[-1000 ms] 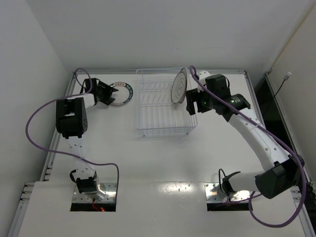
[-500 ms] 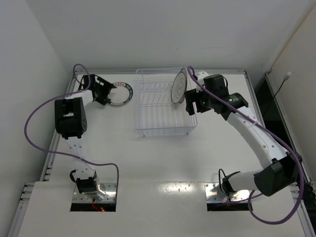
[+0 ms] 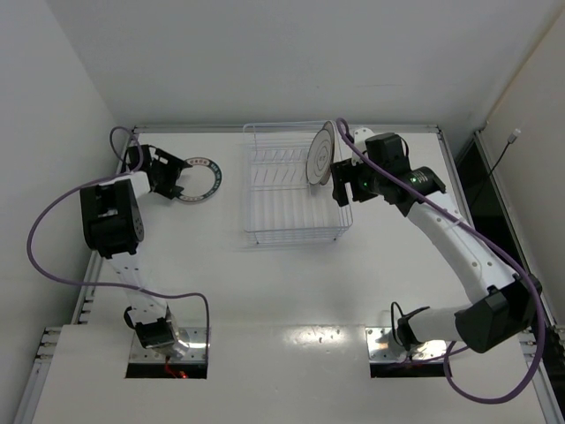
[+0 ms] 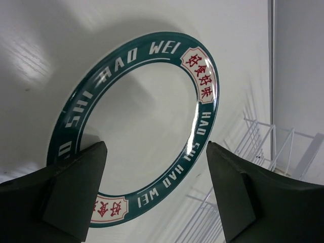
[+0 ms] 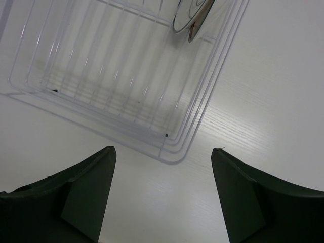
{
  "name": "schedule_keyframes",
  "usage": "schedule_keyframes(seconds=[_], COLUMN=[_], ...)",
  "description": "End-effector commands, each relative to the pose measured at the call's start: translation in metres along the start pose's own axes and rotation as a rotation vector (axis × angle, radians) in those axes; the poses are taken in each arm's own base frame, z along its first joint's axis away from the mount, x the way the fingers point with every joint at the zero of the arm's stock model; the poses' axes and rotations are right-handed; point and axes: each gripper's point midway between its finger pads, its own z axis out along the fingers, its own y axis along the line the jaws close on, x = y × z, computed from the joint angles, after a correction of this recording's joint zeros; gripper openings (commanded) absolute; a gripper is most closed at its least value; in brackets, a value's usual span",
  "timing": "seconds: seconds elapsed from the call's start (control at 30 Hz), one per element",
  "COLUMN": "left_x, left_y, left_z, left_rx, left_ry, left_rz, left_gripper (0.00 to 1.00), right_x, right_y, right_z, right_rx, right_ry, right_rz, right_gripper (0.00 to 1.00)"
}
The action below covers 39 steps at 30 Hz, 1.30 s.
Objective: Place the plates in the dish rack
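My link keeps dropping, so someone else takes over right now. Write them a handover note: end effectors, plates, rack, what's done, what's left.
Left end effector: open, empty, over the teal-rimmed plate, which lies flat on the table left of the dish rack.
Right end effector: open, empty, beside the rack's right side.
Done: two plates stand upright in the rack's far right corner.
Left: rack the teal-rimmed plate; no fourth plate in view.
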Motion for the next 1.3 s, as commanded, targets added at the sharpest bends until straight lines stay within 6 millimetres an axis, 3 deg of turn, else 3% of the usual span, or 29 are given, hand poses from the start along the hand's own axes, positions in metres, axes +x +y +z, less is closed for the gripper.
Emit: schedule_keyframes(seconds=[0.0,0.23,0.47,0.53,0.57,0.67,0.7,0.77,0.9,0.97,1.0,1.27], left_x=[0.01,-0.018,-0.059,-0.058,-0.058,-0.052,-0.041,-0.031,-0.009,-0.001,0.007,0.015], left_y=[0.009,-0.057,-0.077,-0.066,-0.047,-0.023,0.001,0.014,0.043,0.043,0.056,0.031], left_z=[0.009,-0.012,-0.047,-0.054,-0.054,-0.062,-0.059,-0.058,-0.04,-0.031,-0.021,0.002], left_rx=[0.004,0.163,0.231,0.19,0.159,0.148,0.109,0.089,0.056,0.088,0.062,0.151], left_ry=[0.03,-0.021,-0.116,-0.114,-0.112,-0.113,-0.094,-0.079,-0.005,0.039,0.072,0.171], left_rz=[0.016,0.078,0.077,0.086,0.072,0.033,-0.001,-0.011,-0.023,-0.047,-0.075,-0.027], left_gripper=[0.78,0.78,0.78,0.78,0.78,0.79,0.79,0.79,0.79,0.78,0.78,0.62], right_x=[-0.014,-0.014,-0.012,-0.01,-0.01,-0.01,-0.01,-0.01,-0.006,-0.003,-0.005,-0.002], right_y=[0.002,0.002,0.008,0.01,0.01,0.01,0.008,0.009,0.007,0.005,0.006,0.004], right_z=[-0.007,-0.006,-0.003,0.0,0.0,0.0,0.0,-0.005,-0.009,-0.009,-0.012,-0.012], right_rx=[-0.009,-0.009,-0.038,-0.047,-0.047,-0.047,-0.038,-0.038,-0.029,-0.019,-0.019,-0.009], right_ry=[-0.044,-0.034,-0.022,-0.013,-0.013,-0.013,-0.013,-0.024,-0.01,-0.002,-0.011,0.009], right_rz=[0.006,0.006,0.026,0.037,0.037,0.037,0.037,0.046,0.047,0.047,0.047,0.048], right_gripper=[0.73,0.73,0.73,0.73,0.73,0.73,0.73,0.73,0.73,0.73,0.73,0.73])
